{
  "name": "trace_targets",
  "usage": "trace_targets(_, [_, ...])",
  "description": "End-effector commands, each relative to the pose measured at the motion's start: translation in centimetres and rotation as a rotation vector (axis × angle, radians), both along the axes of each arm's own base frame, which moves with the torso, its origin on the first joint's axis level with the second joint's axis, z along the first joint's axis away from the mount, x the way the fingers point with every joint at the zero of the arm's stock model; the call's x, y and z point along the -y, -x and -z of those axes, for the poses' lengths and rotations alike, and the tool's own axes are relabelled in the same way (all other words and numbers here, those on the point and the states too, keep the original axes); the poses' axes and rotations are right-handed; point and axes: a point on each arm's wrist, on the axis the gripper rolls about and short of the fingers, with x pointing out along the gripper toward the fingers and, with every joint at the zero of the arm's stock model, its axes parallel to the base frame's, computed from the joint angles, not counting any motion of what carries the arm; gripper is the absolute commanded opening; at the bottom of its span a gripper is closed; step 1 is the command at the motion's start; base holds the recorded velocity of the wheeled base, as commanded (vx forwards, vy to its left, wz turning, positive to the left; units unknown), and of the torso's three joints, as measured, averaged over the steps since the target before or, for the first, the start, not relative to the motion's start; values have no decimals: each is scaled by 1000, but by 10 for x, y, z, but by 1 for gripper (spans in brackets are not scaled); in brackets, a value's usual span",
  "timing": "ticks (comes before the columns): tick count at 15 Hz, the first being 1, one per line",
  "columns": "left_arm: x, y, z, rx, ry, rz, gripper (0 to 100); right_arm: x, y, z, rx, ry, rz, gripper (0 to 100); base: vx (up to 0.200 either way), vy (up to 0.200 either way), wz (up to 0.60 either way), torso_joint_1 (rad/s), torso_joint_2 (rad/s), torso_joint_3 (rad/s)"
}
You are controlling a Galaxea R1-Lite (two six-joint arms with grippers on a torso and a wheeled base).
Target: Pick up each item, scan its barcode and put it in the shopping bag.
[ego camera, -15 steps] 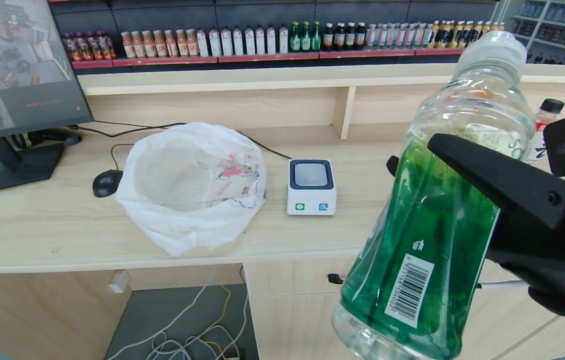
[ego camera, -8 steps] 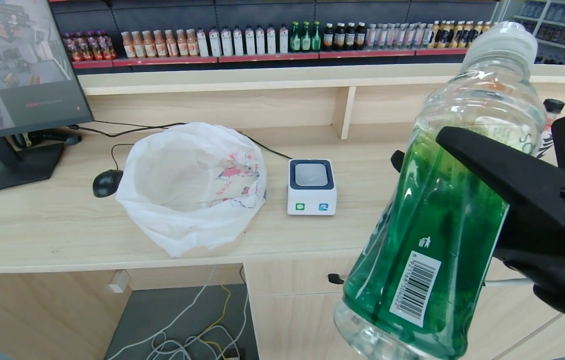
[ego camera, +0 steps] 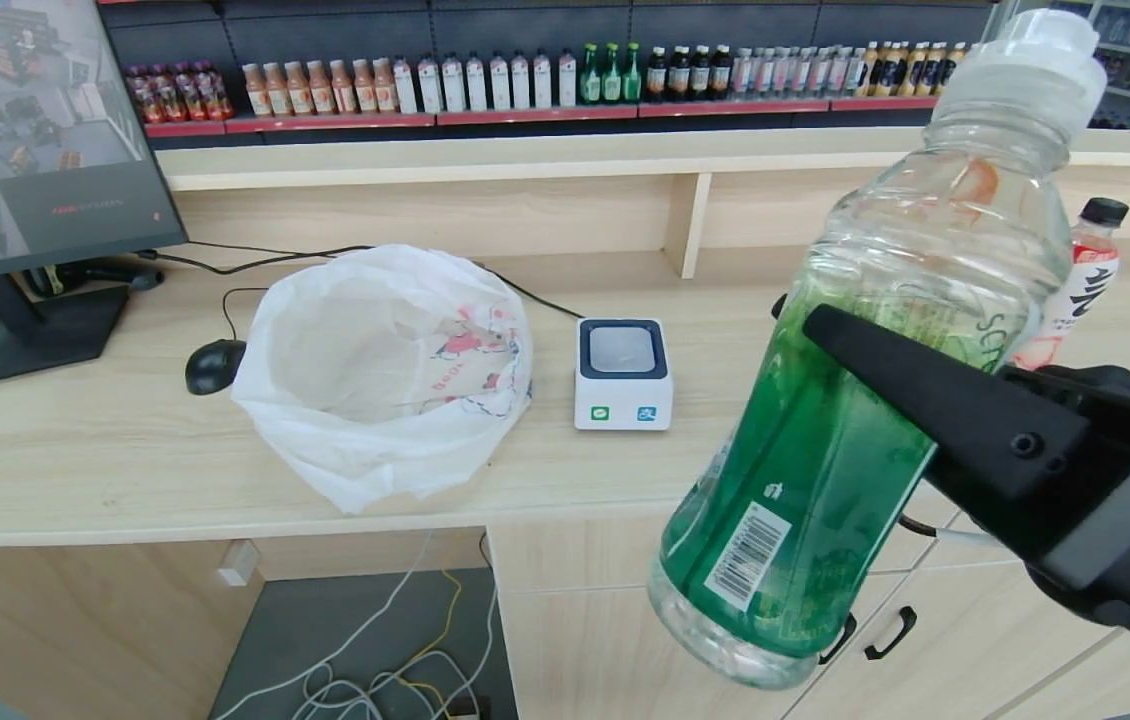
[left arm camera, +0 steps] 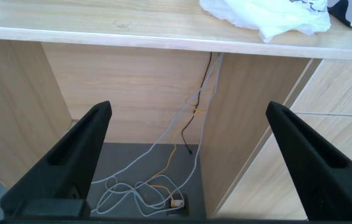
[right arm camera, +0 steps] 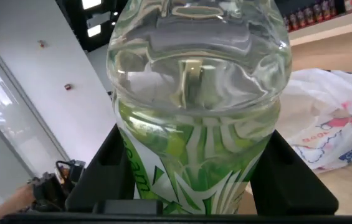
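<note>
Right of the scanner (ego camera: 622, 372), your right tool (ego camera: 795, 314) stays clamped on the green bottle (ego camera: 810, 490), now tipped and edged toward it, so the scan looks next.

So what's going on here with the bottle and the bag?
A robot is working a shop checkout. Its right gripper holds a green bottle tilted in the air, off to the right of the small white scanner. The barcode faces the head camera, not the scanner. The white shopping bag stands open on the counter, left of the scanner. The left gripper is open in front of the counter, holding nothing. A second bottle stands on the counter at the far right.
</note>
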Motion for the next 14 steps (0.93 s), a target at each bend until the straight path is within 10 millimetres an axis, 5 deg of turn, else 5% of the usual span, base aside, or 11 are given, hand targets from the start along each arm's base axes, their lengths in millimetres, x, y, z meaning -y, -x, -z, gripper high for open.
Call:
trace_targets(1, [0,0,0,-1,0,-1,100,-2,-7,3,45,50,50,0,0,0,0,0,0,0])
trace_targets(10, [0,0,0,-1,0,-1,100,3,-15,-22,189,256,537,0,0,0,0,0,0,0])
trace_targets(14, [0,0,0,0,0,-1,100,1,-22,-10,198,354,678,0,0,0,0,0,0,0])
